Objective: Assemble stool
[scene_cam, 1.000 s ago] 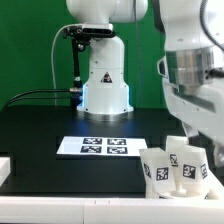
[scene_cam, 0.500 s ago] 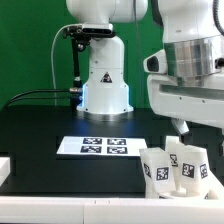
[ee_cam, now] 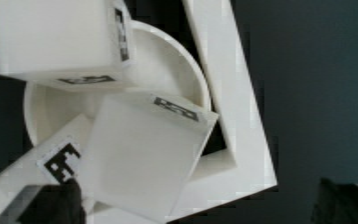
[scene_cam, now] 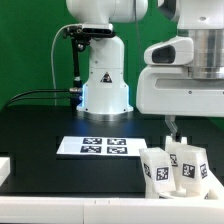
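Observation:
The stool's white legs (scene_cam: 176, 164), each bearing black-and-white tags, stand bunched at the front on the exterior view's right. My gripper (scene_cam: 172, 127) hangs just above them, one dark finger (scene_cam: 169, 124) showing under the big white hand. In the wrist view three chunky legs (ee_cam: 144, 160) (ee_cam: 55, 40) lie over the round seat (ee_cam: 172, 68), close below the gripper (ee_cam: 185, 212). Its dark fingers (ee_cam: 5, 206) stand wide apart at the picture's edges, open, with nothing gripped between them.
The marker board (scene_cam: 98, 146) lies flat on the black table, towards the exterior view's left of the legs. The robot's base (scene_cam: 104, 80) rises behind it. A white rail (ee_cam: 229, 110) runs beside the seat. A white block (scene_cam: 4, 166) sits at the front left edge.
The hand has turned in place at the exterior view's right and now hangs squarely over the legs. The jaws stay wide.

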